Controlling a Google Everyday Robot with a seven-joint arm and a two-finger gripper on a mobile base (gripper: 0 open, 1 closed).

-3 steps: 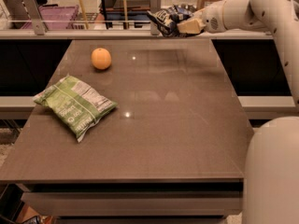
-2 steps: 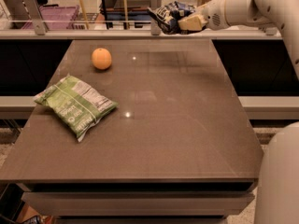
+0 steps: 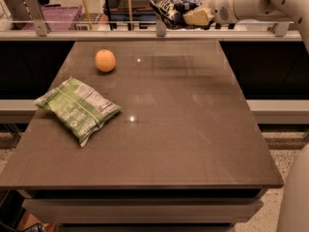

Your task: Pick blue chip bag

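My two-finger gripper hangs above the far edge of the brown bench, towards its far right corner, with my white arm reaching in from the right. The small crinkled dark-blue foil chip bag with white and black markings lies directly left of my fingertips and touches them. My tan fingers look clamped on its right end, and the bag is in the air, clear of the bench top, just above the metal rail along the far edge. Its long axis runs roughly left to right, in line with my wrist, and its free end droops a little to the left. The foil is creased and bunched where I hold it, so I judge it light and soft, likely to sway. The round orange fruit sits near the far left corner, and the larger light-green bag with a white label lies by the left edge, both well apart from my hand.
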